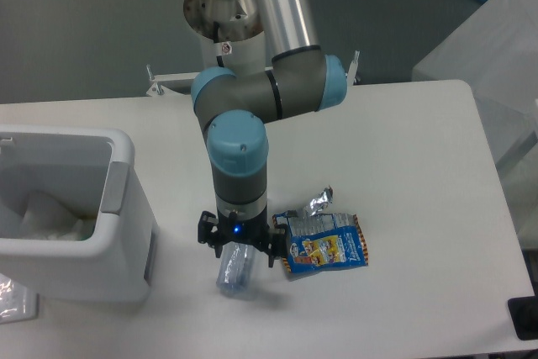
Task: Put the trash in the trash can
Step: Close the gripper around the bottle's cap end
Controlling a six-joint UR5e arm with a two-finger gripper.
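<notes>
Gripper [239, 250] low over bottle [236, 270], fingers spread wide to either side of it, not clamped. Bottle lies on table [420, 174], just left of wrapper [326, 245]. Bin [67, 216] at far left.

Clear bottle [235, 270], blue-and-yellow wrapper [326, 247] with silver foil top, white bin [118, 266] with grey panel, white desk [420, 166].
</notes>
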